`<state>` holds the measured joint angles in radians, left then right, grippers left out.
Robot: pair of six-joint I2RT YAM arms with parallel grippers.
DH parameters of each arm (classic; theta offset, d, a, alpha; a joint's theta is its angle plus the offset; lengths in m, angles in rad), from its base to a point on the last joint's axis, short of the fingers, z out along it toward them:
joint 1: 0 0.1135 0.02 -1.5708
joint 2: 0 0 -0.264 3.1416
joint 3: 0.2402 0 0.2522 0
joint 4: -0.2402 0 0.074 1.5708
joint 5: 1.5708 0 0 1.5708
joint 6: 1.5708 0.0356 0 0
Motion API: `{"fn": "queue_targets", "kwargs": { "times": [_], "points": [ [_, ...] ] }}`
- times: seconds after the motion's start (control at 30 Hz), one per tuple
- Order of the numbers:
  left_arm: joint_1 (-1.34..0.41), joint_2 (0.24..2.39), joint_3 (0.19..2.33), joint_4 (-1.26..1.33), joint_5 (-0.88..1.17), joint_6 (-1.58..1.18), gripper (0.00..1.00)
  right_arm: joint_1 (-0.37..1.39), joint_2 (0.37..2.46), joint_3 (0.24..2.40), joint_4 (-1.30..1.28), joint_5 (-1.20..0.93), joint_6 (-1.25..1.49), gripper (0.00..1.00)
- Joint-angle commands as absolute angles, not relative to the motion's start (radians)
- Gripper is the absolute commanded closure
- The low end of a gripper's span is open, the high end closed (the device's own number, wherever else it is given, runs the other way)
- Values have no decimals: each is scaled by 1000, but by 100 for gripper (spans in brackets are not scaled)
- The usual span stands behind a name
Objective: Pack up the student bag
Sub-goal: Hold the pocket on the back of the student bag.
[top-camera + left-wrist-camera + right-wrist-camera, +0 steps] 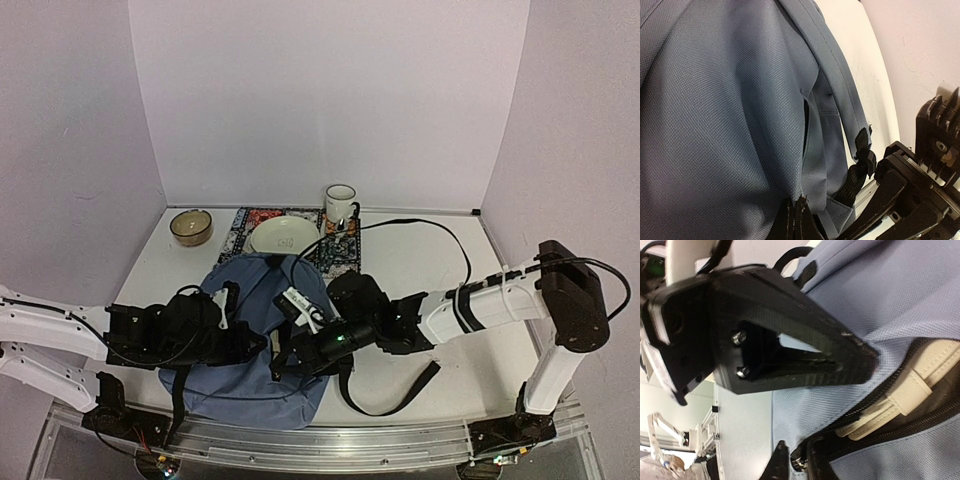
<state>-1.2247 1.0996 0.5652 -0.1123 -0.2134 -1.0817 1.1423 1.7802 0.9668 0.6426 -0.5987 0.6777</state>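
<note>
The slate-blue student bag (250, 385) lies flat at the near edge of the table, between the arms. My left gripper (250, 345) is shut on a fold of its fabric, as the left wrist view (794, 212) shows close up. My right gripper (292, 358) is shut on the metal zipper pull (798, 460) at the end of the bag's black zipper. The zipper is partly open, and a cream stitched item (910, 385) shows inside. The left gripper's black finger (790, 355) pinches puckered bag fabric (890, 295) just above the opening.
A patterned mat (330, 250) at the back holds a cream plate (283, 237) and a white mug (340, 205). A small brown bowl (190, 227) stands back left. A black bag strap (395, 395) loops onto the table at the right, and a black cable (440, 235) arcs behind the right arm.
</note>
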Motion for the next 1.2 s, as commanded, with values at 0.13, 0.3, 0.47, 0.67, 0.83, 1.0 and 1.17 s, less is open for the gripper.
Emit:
{"fn": "queue_targets", "kwargs": {
  "times": [0.13,0.3,0.47,0.67,0.83,1.0,1.17],
  "points": [
    [-1230,1091,575,-100,-213,-1078,100,1144,1691,925,630,-419,685,100],
    [-1230,1085,577,-110,-212,-1070,99,1143,1662,924,542,-269,727,100],
    [-1231,1072,591,-121,-209,-1054,71,1148,1647,922,529,-204,772,100],
    [-1256,1114,632,-140,-165,-1034,46,1155,1657,933,584,-187,790,100],
    [-1314,1112,647,-197,-202,-1042,39,1157,1658,931,631,-149,836,100],
    [-1385,1133,659,-243,-257,-1043,36,1158,1665,945,658,-114,854,100],
    [-1426,1208,679,-269,-286,-1054,37,1158,1686,976,663,-103,861,100]
  ]
}}
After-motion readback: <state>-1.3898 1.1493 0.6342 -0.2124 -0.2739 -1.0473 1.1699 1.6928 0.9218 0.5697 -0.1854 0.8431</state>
